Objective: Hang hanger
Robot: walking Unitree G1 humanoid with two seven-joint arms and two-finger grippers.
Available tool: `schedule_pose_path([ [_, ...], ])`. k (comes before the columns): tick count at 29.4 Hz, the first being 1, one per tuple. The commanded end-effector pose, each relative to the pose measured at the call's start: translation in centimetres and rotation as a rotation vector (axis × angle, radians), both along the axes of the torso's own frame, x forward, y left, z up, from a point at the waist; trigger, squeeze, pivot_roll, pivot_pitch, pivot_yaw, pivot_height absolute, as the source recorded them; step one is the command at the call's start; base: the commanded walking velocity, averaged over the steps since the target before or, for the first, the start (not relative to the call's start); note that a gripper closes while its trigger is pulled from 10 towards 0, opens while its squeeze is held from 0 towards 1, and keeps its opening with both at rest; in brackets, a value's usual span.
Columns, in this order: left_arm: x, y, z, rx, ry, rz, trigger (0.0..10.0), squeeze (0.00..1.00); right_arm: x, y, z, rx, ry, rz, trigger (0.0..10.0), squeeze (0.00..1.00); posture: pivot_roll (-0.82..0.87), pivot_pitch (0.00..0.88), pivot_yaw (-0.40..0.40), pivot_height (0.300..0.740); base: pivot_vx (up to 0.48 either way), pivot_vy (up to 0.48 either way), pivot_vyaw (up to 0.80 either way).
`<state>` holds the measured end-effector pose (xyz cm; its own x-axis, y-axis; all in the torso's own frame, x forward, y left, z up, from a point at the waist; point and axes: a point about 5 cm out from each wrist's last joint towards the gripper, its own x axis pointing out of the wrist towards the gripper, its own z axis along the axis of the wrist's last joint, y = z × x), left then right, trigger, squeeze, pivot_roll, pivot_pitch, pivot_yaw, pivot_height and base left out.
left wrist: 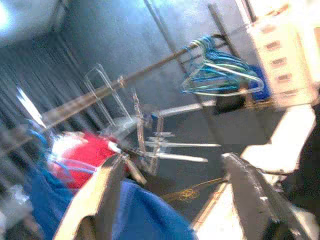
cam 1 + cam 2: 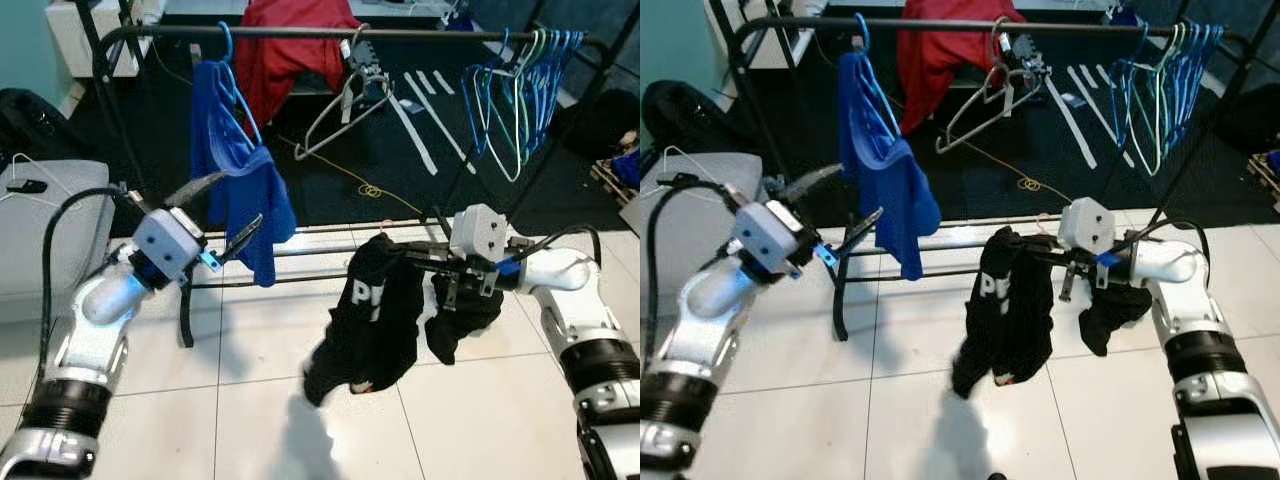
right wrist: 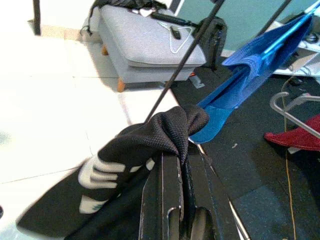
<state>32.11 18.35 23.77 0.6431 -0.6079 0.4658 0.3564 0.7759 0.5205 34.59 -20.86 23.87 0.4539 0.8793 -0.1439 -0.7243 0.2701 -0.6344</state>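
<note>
Fingers of right gripper [image 2: 432, 262] pinched tight on black garment [image 2: 375, 320], held low in front of rack, hanging limp below. Left gripper [image 2: 228, 215] spread open, holding nothing, just beside blue shirt [image 2: 240, 175] on its blue hanger [image 2: 232, 85]. Top rail [image 2: 330, 33] well above and beyond right gripper; bare stretch between blue hanger and grey hanger [image 2: 345, 110]. Rail runs left-right; lift up and forward likely needed.

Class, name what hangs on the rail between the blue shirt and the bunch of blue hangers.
A single grey hanger hangs between the blue shirt and the blue hangers, seen in both eye views.
</note>
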Motion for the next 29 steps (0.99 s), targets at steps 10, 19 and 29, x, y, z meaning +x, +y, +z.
schedule_pose_path([
  [10,1.4,-1.1,-7.6,-0.320,0.675,0.097,10.0,0.00,-0.3,0.8,-0.3,-0.170,-0.038,0.110,0.0,0.00,-0.11,0.217,-0.079,0.740,0.000,0.000,0.00],
  [19,0.4,-4.4,-7.5,-0.331,0.799,0.114,10.0,0.00,0.5,2.1,0.6,-0.138,-0.134,0.041,0.0,0.00,-0.10,0.220,-0.089,0.740,0.000,0.000,0.00],
  [29,-0.6,-6.6,-3.5,-0.403,0.649,-0.109,10.0,1.00,1.1,3.6,0.6,-0.122,-0.136,0.075,0.0,0.00,-0.11,0.235,-0.092,0.740,0.000,0.000,0.00],
])
